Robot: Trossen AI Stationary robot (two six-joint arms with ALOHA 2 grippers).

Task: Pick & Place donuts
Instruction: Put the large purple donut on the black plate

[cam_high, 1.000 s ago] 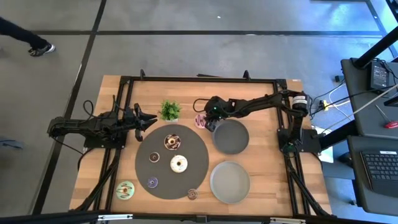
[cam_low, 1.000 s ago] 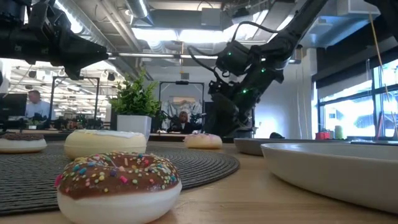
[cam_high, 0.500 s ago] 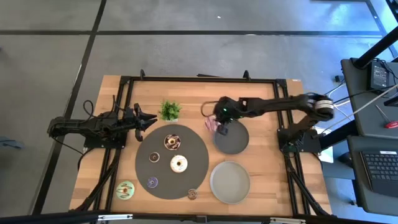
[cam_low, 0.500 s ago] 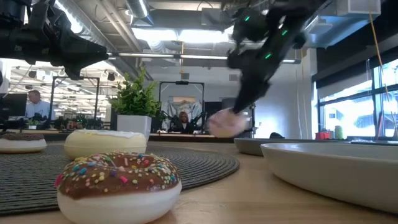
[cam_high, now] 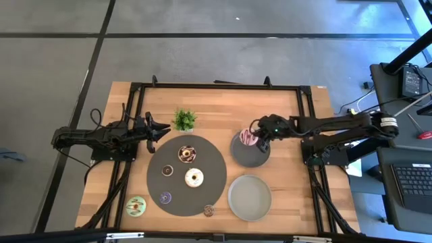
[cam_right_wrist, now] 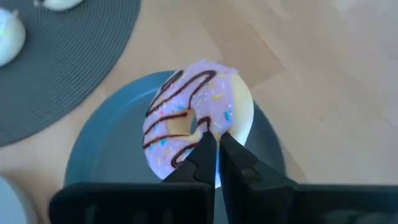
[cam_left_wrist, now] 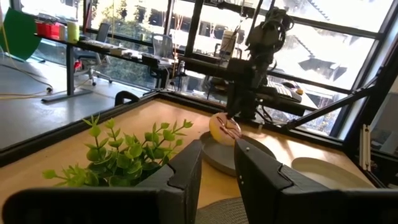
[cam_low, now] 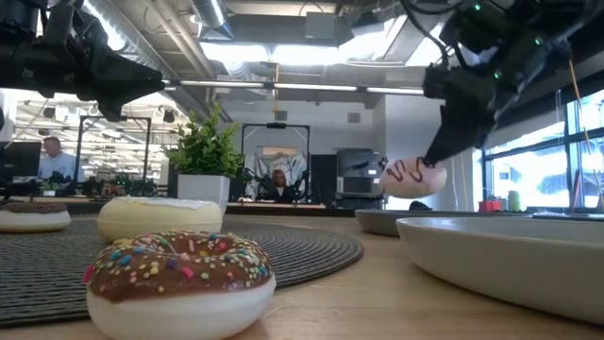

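A pink-iced donut with brown drizzle (cam_right_wrist: 196, 115) is in my right gripper (cam_right_wrist: 215, 144), which is shut on it above the far grey plate (cam_high: 251, 154). The low view shows this donut (cam_low: 411, 177) tilted in the air over the plate's rim (cam_low: 377, 220). The dark round mat (cam_high: 162, 155) carries a sprinkled brown donut (cam_high: 185, 154), a white one (cam_high: 194, 177), a small brown one (cam_high: 167, 171) and a purple one (cam_high: 165, 198). A green donut (cam_high: 136, 206) lies flat on the wood. My left gripper (cam_high: 160, 129) waits open beside the plant. My right gripper pinches the pink donut's ring between its two fingers at the side nearest the wrist (cam_right_wrist: 219, 127), beside the hole. The fingers (cam_right_wrist: 204, 149) slant down at it from the table's right. The donut is lifted clear, tilted, hanging below the fingertips (cam_low: 436, 156) over the far plate.
A second grey plate (cam_high: 250, 197) sits nearer, below the first. A small sprinkled donut (cam_high: 209, 210) rests at the mat's near edge. The green plant (cam_high: 183, 119) stands by the mat's far side. Bare wood shows along the far edge.
My right gripper has lifted the pink donut off the wood left of the far plate and carried it up and toward the table's right, over that plate. The donut, flat on the table a second ago, now hangs tilted in the air.
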